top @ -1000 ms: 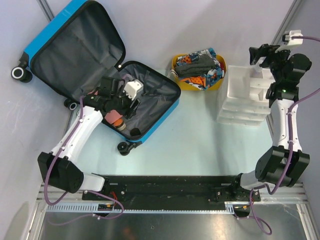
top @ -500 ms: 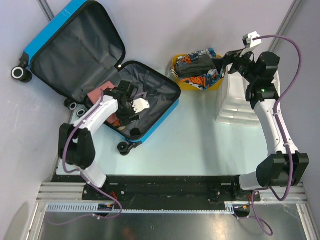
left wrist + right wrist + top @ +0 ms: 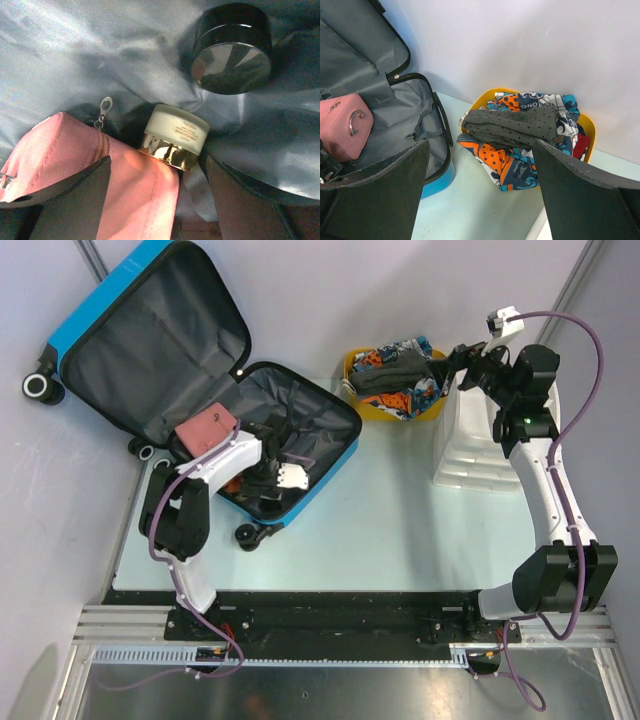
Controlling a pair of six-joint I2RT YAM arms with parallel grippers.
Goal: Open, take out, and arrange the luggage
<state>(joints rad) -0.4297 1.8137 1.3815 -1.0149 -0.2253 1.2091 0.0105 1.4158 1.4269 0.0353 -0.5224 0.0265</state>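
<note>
The blue luggage [image 3: 150, 340] lies open at the back left, its grey lining [image 3: 100, 60] showing. My left gripper [image 3: 268, 475] is down inside its lower half and stands open [image 3: 157, 200] with nothing between its fingers. Just ahead of it lie a pink pouch [image 3: 70, 160], a cream jar with a gold lid [image 3: 175, 137] and a black round jar [image 3: 232, 50]. From above, the pink pouch [image 3: 207, 428] sits near the hinge. My right gripper [image 3: 452, 362] hangs open [image 3: 480, 200] above the table beside the yellow tub [image 3: 485, 97], holding nothing.
The yellow tub [image 3: 398, 412] is heaped with patterned clothes [image 3: 520, 127]. A white drawer unit [image 3: 470, 440] stands at the right, under my right arm. The luggage [image 3: 350, 55] and pink pouch [image 3: 345, 125] show at the left of the right wrist view.
My left gripper has moved deeper into the lower shell, its jaws opening wider; the pink pouch now lies uncovered. My right gripper swung left from over the drawers toward the tub.
</note>
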